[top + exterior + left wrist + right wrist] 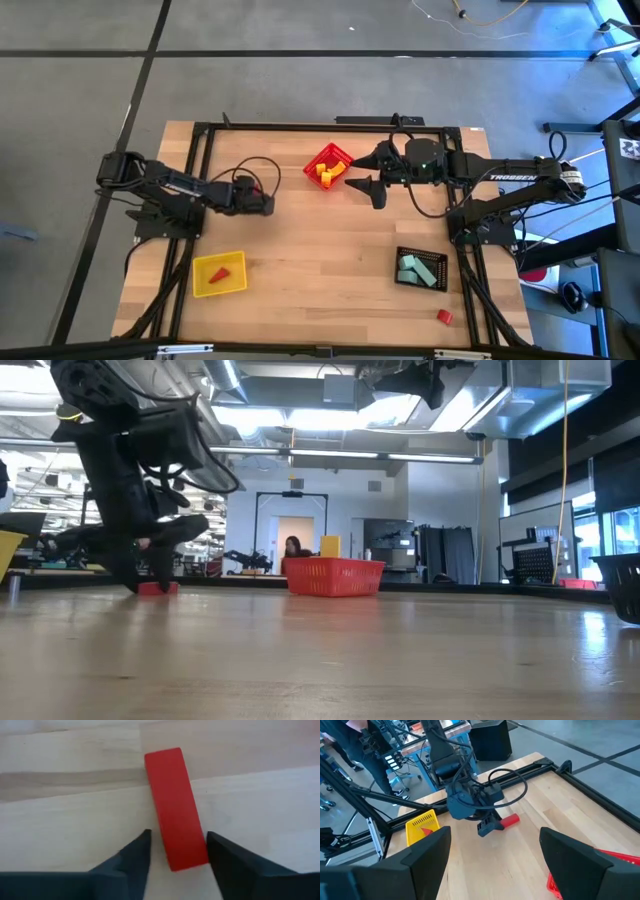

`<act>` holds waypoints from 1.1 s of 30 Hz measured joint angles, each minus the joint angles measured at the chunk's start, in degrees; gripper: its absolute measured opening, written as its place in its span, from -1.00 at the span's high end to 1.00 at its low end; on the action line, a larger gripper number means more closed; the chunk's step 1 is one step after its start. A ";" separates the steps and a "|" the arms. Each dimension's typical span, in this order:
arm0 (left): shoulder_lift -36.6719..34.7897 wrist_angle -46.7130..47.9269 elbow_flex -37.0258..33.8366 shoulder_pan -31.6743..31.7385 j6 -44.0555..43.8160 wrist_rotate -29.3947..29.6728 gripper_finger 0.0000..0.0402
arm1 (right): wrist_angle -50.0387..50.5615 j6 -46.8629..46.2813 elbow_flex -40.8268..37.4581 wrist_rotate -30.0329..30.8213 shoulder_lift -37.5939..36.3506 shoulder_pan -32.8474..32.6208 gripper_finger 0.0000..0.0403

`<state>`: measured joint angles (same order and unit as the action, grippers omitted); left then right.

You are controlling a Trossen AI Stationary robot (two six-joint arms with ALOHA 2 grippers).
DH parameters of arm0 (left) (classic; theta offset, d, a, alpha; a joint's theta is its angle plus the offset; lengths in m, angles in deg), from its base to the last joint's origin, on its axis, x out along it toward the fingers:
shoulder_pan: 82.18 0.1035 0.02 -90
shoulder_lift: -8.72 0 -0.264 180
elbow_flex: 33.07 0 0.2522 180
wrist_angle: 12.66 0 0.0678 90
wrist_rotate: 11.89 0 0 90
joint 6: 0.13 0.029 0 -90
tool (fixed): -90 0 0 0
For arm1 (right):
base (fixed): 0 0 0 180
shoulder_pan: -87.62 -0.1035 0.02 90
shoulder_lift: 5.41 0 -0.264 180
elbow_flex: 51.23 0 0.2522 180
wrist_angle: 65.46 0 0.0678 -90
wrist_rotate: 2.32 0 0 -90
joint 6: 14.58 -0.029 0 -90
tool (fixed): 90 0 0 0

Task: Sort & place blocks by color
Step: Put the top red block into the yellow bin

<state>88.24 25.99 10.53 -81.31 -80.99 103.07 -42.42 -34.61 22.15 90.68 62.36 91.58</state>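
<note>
A red brick-like block lies flat on the wooden table. My left gripper is open and low over it, with one finger on each long side of the block's end. The low view shows that gripper down at the block. My right gripper is open, holds nothing and hovers beside the red bin, which holds yellow blocks. The yellow bin holds a red block. Mint blocks lie in the black bin. Another red block lies near the table's near right corner. My left gripper comes at the red block from above, fingers across its width near one end. One finger lies right beside the block's long side; I cannot tell whether it touches. The other finger stands a small gap away. The block lies flat on the table.
A black frame rail runs round the table's edges. Bare wood lies in the middle of the table between the three bins. Cables loop above the left gripper. Beyond the far edge the room shows a person.
</note>
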 joint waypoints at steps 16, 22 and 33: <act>-21.38 -7.25 -0.11 0.51 30.50 -2.98 0.57 | -0.01 -2.99 0.00 0.04 0.01 -0.01 -0.51; -31.80 -16.48 -0.09 0.62 44.35 -11.38 0.57 | -1.59 -10.05 -0.02 0.53 2.17 0.00 -0.51; -27.43 -15.12 9.04 -3.50 55.00 -25.47 0.57 | -13.56 -5.15 -0.04 -13.25 12.49 -0.03 -0.51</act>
<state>60.81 10.87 19.57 -84.80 -26.00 77.61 -55.98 -39.76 22.11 77.44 74.85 91.55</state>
